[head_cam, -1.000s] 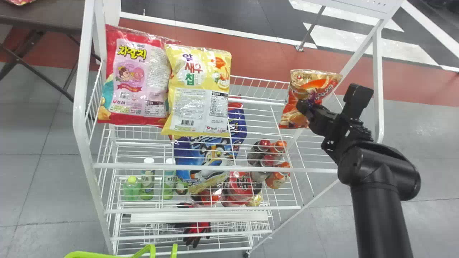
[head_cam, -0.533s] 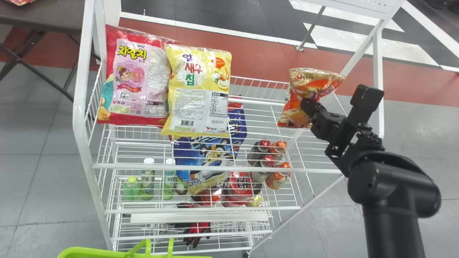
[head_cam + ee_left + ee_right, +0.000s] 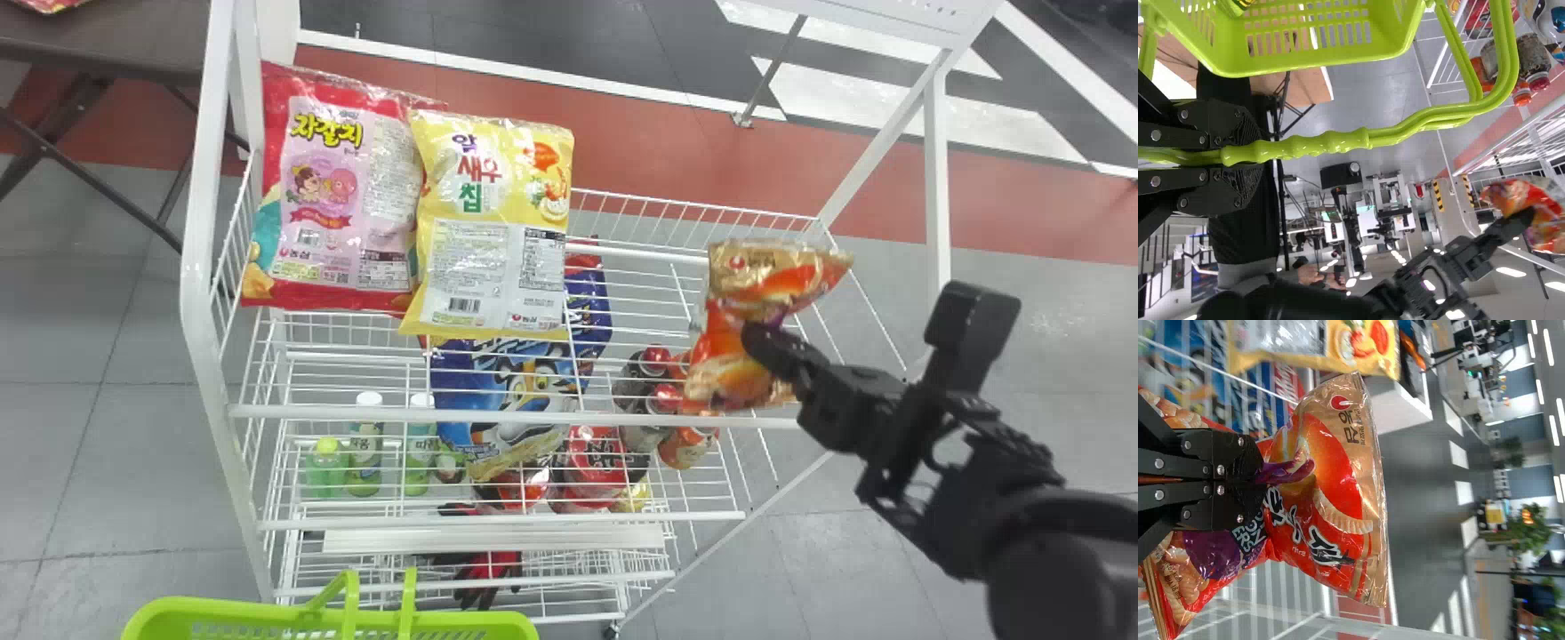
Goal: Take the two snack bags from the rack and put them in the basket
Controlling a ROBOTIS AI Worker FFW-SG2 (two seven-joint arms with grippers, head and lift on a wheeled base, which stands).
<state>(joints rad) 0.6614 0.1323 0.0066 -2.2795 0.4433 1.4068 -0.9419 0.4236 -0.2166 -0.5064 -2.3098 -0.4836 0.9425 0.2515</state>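
So we had our right gripper [image 3: 1257, 480] clamped on one snack bag [image 3: 1345, 467] over the rack [image 3: 498, 415], basket [image 3: 231, 611] next, with the other gripper holding the basket handle, couldn't tell about the other bag.

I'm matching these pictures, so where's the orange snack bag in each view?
Head view: orange bag, right of centre, in the right hand.
Left wrist view: orange bag, far off, beyond the basket handle.
Right wrist view: orange bag, close up, in the right hand.
Shared landmark: white rack.
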